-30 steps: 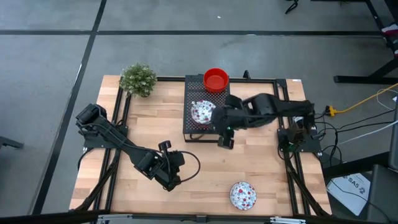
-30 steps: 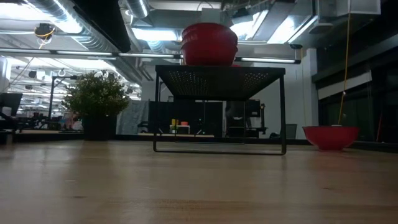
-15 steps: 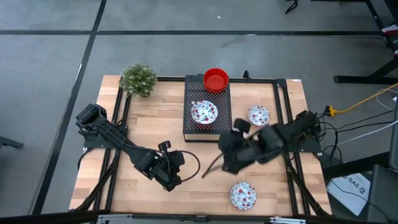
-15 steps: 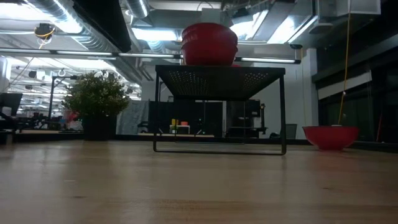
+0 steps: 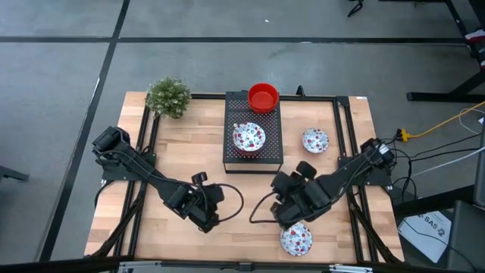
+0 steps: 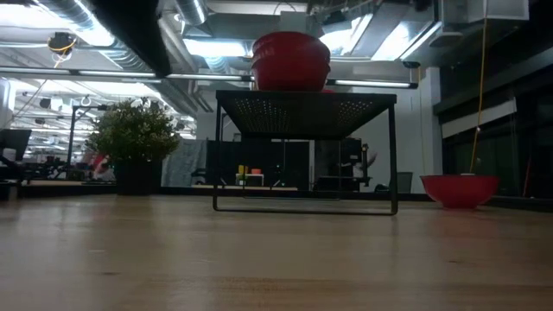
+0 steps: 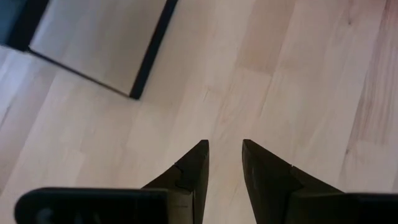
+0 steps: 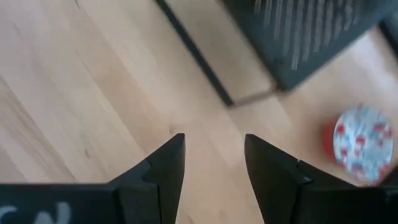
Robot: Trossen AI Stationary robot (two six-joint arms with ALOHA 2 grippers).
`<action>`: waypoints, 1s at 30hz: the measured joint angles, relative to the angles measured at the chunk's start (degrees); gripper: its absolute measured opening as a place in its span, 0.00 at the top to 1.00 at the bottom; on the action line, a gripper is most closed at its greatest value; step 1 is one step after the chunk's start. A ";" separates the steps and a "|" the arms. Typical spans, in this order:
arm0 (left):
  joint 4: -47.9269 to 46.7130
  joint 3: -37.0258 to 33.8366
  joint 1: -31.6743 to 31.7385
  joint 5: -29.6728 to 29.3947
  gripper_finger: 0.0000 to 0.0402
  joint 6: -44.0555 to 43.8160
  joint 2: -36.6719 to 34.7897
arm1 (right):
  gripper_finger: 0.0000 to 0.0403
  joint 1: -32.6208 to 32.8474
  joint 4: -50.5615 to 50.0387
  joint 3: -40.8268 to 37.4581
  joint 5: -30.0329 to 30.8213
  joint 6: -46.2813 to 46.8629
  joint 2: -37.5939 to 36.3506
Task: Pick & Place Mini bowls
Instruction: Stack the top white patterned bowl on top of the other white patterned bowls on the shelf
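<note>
Bowls sit scattered round the black perforated box point(image 5: 254, 133), which stands mid-table toward the far edge. On top of box: one plain red mini bowl point(image 5: 263, 97) at its far end, one floral-speckled bowl point(image 5: 248, 138) nearer the front. A second speckled bowl point(image 5: 315, 140) rests on the wooden table point(image 5: 182, 163) just to the right of box, apart from it. A third speckled bowl point(image 5: 296, 239) lies well in front of box, near the table's front edge.

Right gripper point(image 5: 286, 214) hangs over bare wood between box and that front bowl, just beside the bowl; fingers point(image 8: 160, 167) spread apart, nothing between them. In its wrist view the box corner and a speckled bowl show ahead.

Left gripper point(image 5: 206, 221) waits in front and to the left of box, well above the wood, fingers parted w/ a small gap, empty.

Small green bushy plant point(image 5: 168, 96) stands left of box at the table's far corner.
</note>
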 joint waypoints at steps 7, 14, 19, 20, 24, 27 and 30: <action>-2.96 0.00 0.00 3.01 0.77 -0.09 0.00 | 0.59 2.73 -0.02 -11.53 -4.25 9.70 -4.51; -3.03 0.00 0.00 2.97 0.77 -0.04 0.00 | 0.59 3.34 -0.02 -24.30 -6.46 15.45 -12.41; -3.03 0.00 0.00 3.04 0.77 -0.04 0.00 | 0.59 2.35 -0.07 -31.18 -6.50 15.60 -19.07; -3.01 0.00 0.00 3.06 0.77 -0.04 0.00 | 0.59 2.00 0.01 -32.35 -6.42 15.60 -20.49; -2.99 0.00 0.00 3.12 0.77 -0.04 0.00 | 0.59 -0.38 0.01 -36.87 -6.33 15.60 -25.95; -2.99 0.00 0.00 3.12 0.77 -0.04 0.00 | 0.59 -2.78 -0.01 -39.93 -6.35 15.57 -29.64; -2.99 0.00 0.00 3.19 0.77 -0.02 0.00 | 0.59 -5.40 0.09 -42.71 -6.36 15.41 -33.07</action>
